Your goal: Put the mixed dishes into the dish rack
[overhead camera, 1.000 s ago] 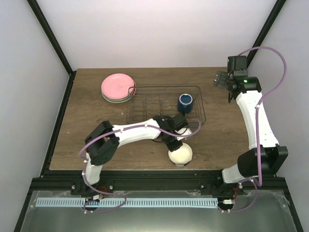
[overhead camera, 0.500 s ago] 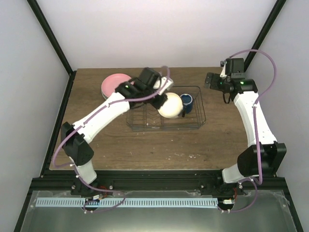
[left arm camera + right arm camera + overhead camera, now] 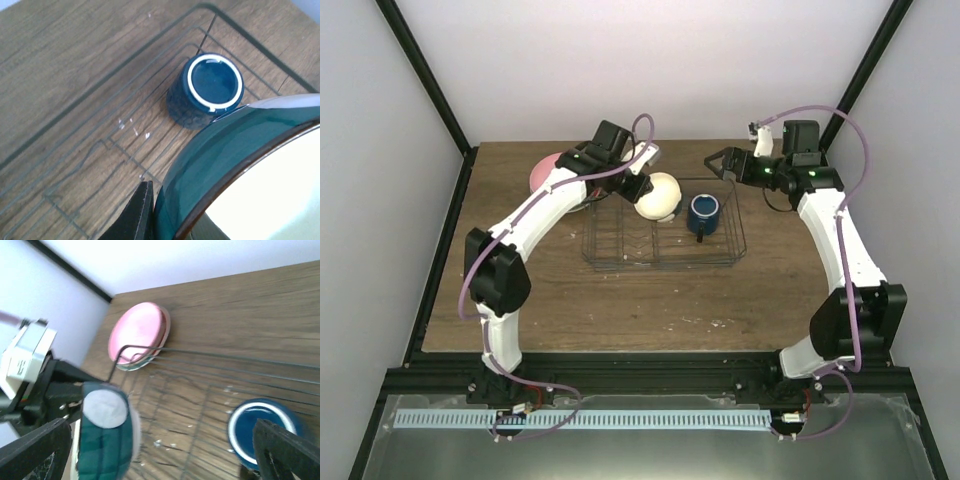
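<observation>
left gripper (image 3: 640, 190) clamps the cream bowl (image 3: 660, 196), tilted above the dish rack (image 3: 665, 263); its wrist view cuts the bowl off. right gripper (image 3: 719, 161) stands wide apart. the left arm (image 3: 535, 215) hides part of the pink plate (image 3: 544, 173).

A brown wood-grain surface (image 3: 620, 300) sits inside an enclosure of plain pale walls: back wall (image 3: 650, 70), left wall (image 3: 370, 220), right wall (image 3: 932, 230). Black posts (image 3: 425, 72) slant up the two back corners, and a black border (image 3: 442, 250) lines the surface's left edge. Along the near edge runs a black rail (image 3: 640, 378), then a grey metal tray (image 3: 640, 455) crossed by a pale ribbed strip (image 3: 650, 418). The light is soft and even.
</observation>
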Robot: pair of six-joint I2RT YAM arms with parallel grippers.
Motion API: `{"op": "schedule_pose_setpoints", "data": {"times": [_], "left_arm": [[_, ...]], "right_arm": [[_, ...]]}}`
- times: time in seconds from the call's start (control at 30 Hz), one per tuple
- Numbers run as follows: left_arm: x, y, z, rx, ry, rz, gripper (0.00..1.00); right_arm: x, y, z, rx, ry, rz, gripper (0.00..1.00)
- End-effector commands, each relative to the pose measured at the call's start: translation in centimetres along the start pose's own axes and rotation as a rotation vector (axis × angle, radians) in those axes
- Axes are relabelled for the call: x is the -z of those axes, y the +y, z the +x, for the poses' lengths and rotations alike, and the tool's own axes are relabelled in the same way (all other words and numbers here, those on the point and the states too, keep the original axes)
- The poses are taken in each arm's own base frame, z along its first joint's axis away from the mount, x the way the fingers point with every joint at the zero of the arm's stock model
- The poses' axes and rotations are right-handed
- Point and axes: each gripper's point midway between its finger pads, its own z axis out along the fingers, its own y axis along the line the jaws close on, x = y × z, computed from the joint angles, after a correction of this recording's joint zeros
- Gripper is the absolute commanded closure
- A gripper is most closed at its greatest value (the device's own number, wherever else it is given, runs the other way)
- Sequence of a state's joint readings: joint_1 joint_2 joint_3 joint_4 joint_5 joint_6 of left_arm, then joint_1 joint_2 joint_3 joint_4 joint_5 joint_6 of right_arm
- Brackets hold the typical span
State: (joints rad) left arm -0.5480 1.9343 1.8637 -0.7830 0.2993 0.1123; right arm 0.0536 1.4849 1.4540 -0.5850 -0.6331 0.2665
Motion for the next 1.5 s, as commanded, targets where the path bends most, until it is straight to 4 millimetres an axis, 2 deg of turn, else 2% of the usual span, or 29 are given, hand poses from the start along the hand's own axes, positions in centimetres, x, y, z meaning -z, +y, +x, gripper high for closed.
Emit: {"op": "schedule_pose_setpoints", "data": {"times": [0.0,0.1,0.23,0.5,0.83,1.17,1.47], "left_arm": [[1.5,-1.2,-4.9,-0.069,-0.158,0.090,1.00],[0.8,-1.1,-5.5,-0.078,-0.167,0.112,1.00],[0.3,-1.0,-6.2,-0.084,-0.177,0.139,1.00],[-0.8,-1.0,-6.0,-0.091,-0.167,0.166,1.00],[-1.4,-1.4,-5.8,-0.081,-0.182,0.197,1.00],[-1.8,-1.3,-5.9,-0.065,-0.194,0.203,1.00],[-2.4,-1.1,-5.4,-0.057,-0.187,0.205,1.00]], "right_arm": [[-1.5,2.9,1.1,-0.044,0.095,-0.287,0.00],[-2.5,3.1,2.5,-0.081,0.162,-0.369,0.00],[-3.5,2.6,3.4,-0.080,0.190,-0.368,0.00],[-4.5,3.4,3.7,-0.084,0.207,-0.432,0.00],[-6.0,4.1,5.6,-0.100,0.274,-0.469,0.00],[-6.2,5.2,5.8,-0.085,0.299,-0.513,0.00],[-6.0,6.0,5.7,-0.076,0.306,-0.565,0.24]]}}
